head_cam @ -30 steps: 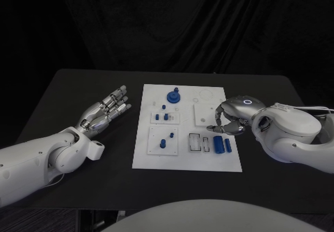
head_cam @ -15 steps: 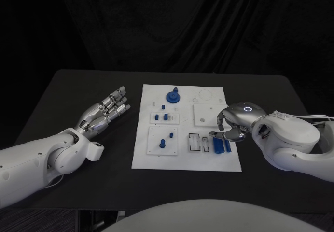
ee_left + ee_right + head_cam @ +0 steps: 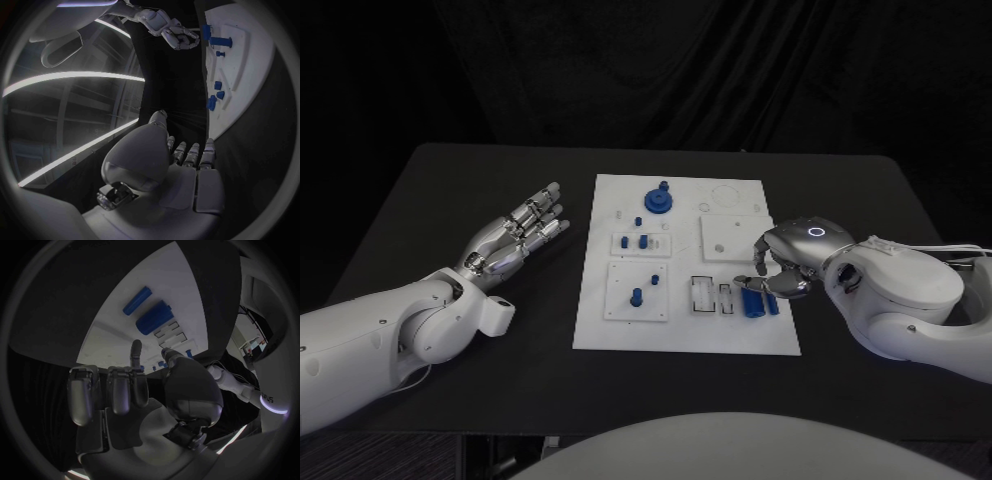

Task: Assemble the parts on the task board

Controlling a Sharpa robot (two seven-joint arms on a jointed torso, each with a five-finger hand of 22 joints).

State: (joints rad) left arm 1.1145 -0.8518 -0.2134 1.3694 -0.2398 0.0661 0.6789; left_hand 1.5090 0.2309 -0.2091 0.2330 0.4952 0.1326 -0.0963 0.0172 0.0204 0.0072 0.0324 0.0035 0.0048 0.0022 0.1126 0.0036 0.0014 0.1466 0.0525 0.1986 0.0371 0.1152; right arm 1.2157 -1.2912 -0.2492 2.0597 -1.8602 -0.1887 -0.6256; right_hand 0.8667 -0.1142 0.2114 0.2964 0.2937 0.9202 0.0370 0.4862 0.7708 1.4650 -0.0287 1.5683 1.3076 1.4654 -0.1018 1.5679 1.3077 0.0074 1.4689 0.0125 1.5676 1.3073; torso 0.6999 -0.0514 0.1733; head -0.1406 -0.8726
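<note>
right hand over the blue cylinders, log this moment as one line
right hand: empty, fingers apart, above two blue cylinder parts | left hand: open, on black table | white task board: parts unassembled

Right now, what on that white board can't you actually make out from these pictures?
- Head view: the right hand hides part of the two blue cylinders.
- Whether its fingers touch them: unclear.
</note>
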